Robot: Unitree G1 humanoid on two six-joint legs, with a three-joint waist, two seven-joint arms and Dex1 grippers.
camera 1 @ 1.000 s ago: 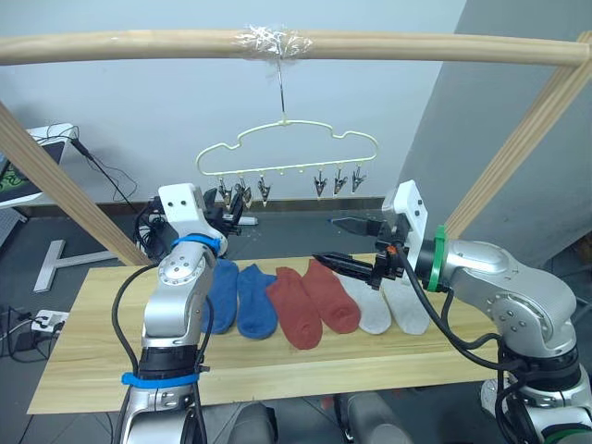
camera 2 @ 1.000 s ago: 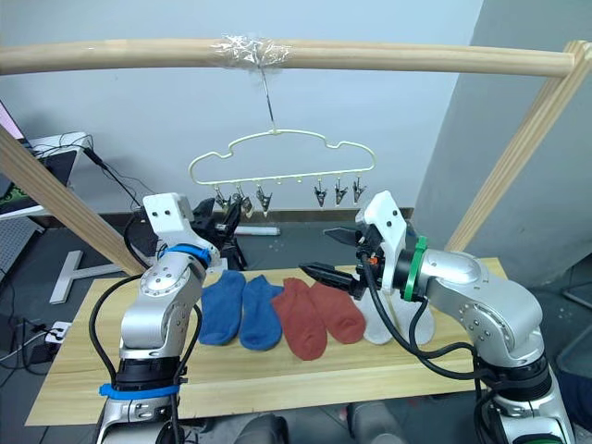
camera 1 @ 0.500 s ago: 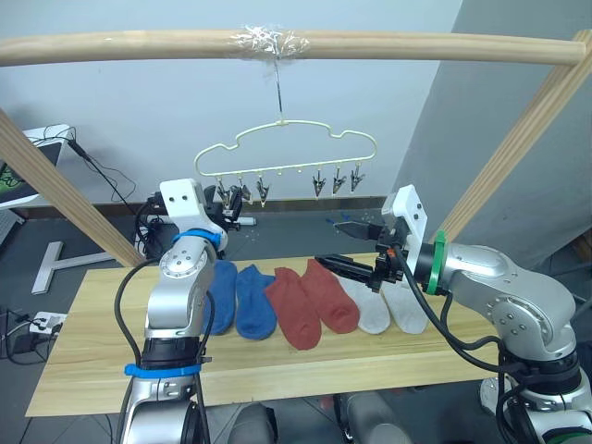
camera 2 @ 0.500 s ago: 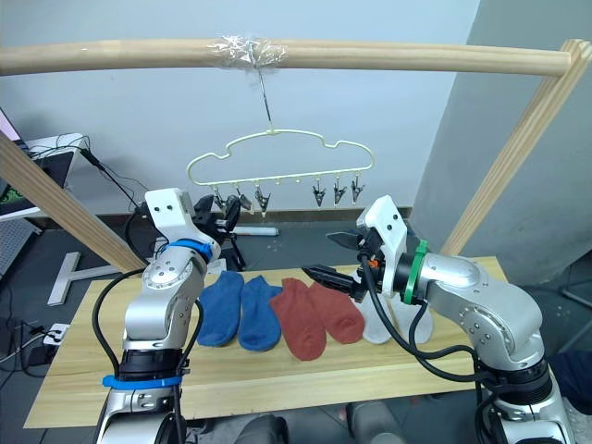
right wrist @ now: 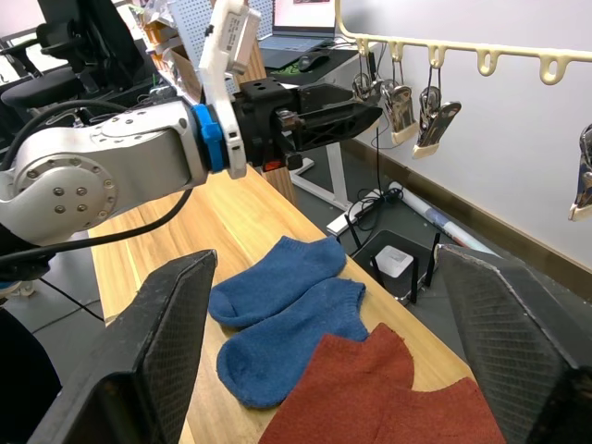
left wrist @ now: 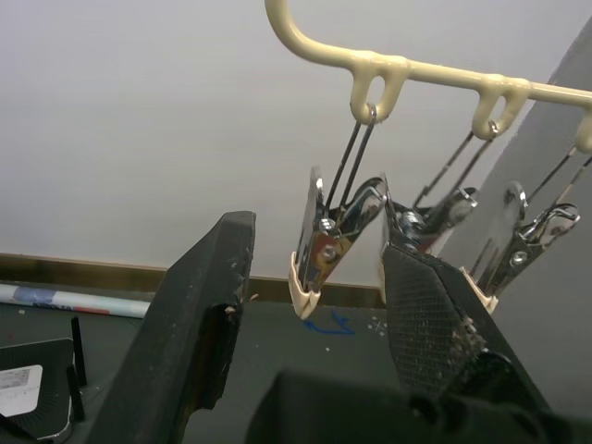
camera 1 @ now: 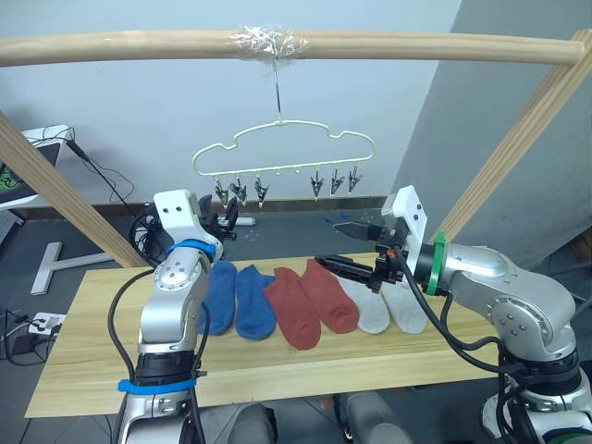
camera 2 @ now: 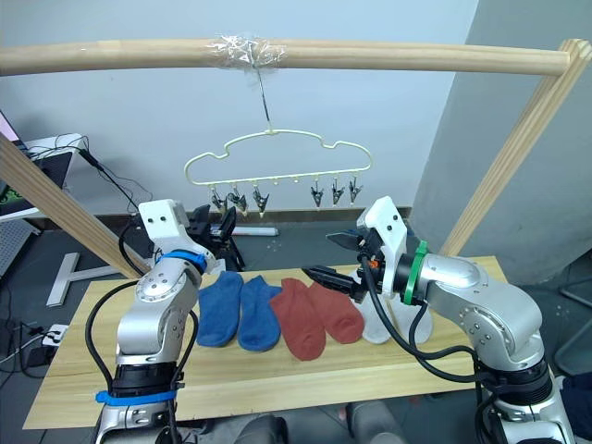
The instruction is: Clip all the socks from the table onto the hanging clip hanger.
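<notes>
Socks lie in a row across the table [camera 1: 83, 370], all six flat on the wood: two blue socks [camera 1: 237, 298] to the robot's left, two red socks [camera 1: 313, 302] in the middle, two grey socks [camera 1: 390, 305] to the right, each pair touching or overlapping its neighbour. Above them the hanger [camera 1: 282, 153] hangs by its hook from a wooden pole [camera 1: 139, 44], taped at the hook; its six clips [camera 1: 315, 182] dangle empty, three bunched at the left end and three at the right.

The left gripper [camera 1: 222, 219] is raised just below the leftmost clips, fingers spread and holding nothing; in the left wrist view, the end clip [left wrist: 326, 242] hangs between the two black fingers [left wrist: 199, 314] without visibly touching either. The right gripper [camera 1: 340, 244] hovers over the table above the red and grey socks, its fingers wide apart and empty, pointing toward the left arm. The right wrist view looks between its fingers at the blue socks and the left gripper by the clips.
</notes>
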